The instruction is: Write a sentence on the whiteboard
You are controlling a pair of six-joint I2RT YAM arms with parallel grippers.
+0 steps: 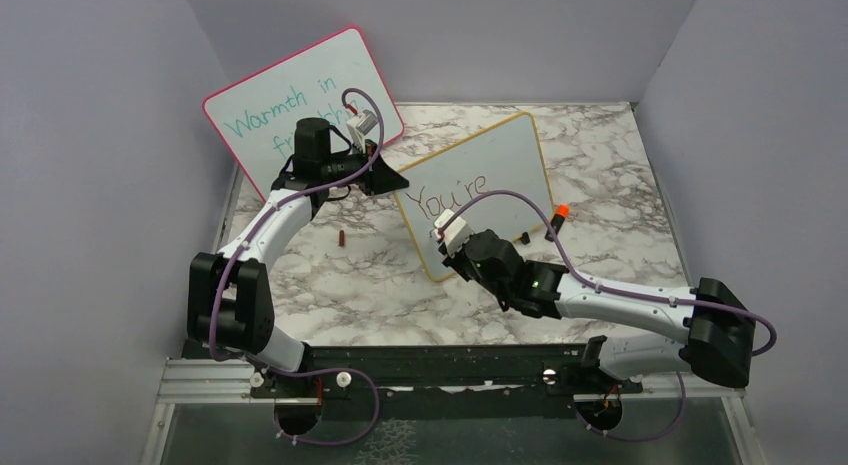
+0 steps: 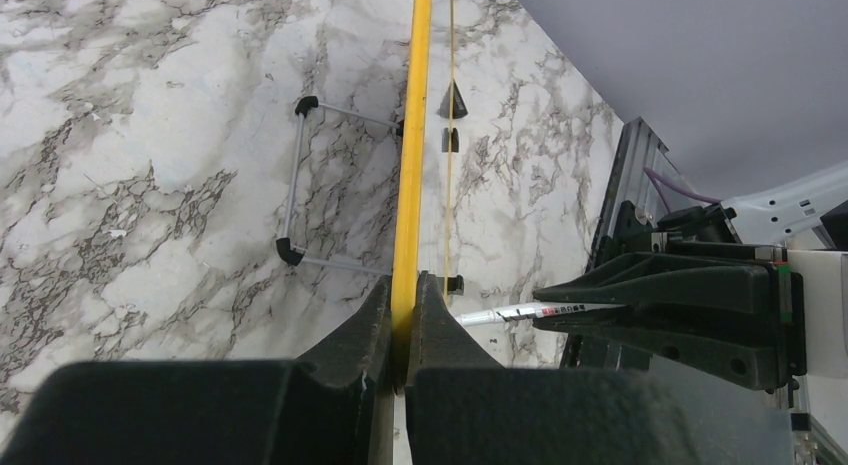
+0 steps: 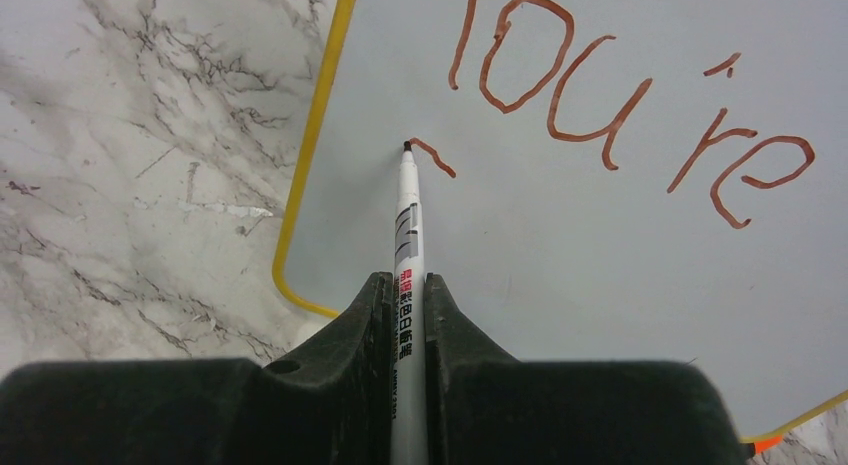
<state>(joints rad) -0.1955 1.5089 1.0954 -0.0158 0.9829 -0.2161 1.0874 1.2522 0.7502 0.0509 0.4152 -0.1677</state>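
at the far left of the overhead view, a large pink-framed whiteboard [image 1: 300, 85] with teal writing stands tilted at the back. in front of it the left gripper [image 2: 404, 303] is closed tight on the left edge of the smaller yellow-orange-framed whiteboard [image 1: 505, 155], which stands mid-table. only the left wrist camera shows the frame pinched between the fingers, with a thin wire stand [image 2: 292, 175] beside it. a small dark red object [image 1: 342, 237] lies on the marble table [image 1: 330, 285]. the right gripper [image 3: 406, 297] is clamped on a white marker pen [image 3: 406, 210]. its wrist view alone shows the tip touching the board beneath the red-brown sentence [image 3: 620, 115], so far "you're" plus one short stroke.
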